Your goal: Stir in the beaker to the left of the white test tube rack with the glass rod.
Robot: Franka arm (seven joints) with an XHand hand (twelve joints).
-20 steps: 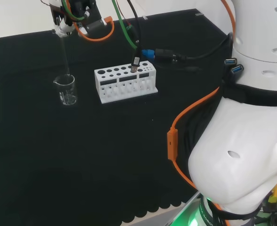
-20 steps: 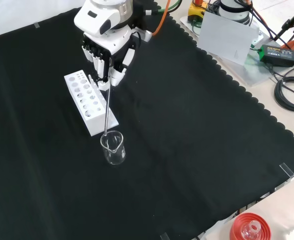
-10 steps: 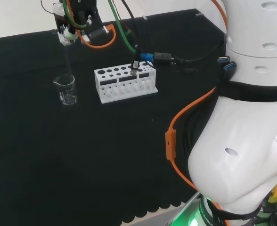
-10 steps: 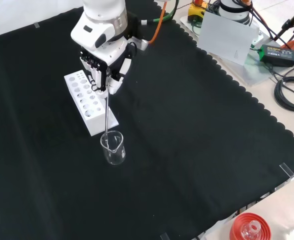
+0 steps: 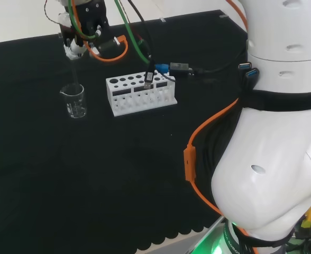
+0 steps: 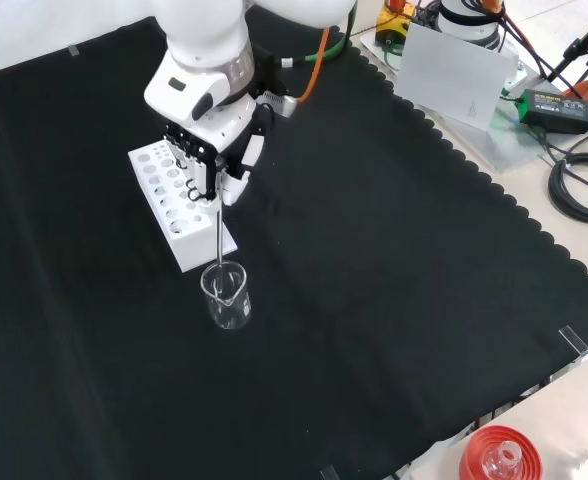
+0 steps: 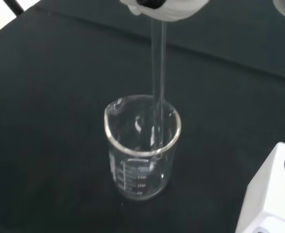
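Since a second ago, when our hand hung higher at the front view's upper left, we have sunk the pinched glass rod into the beaker below the rack; stirring can begin. Our wrist view confirms the rod passes the beaker's rim.
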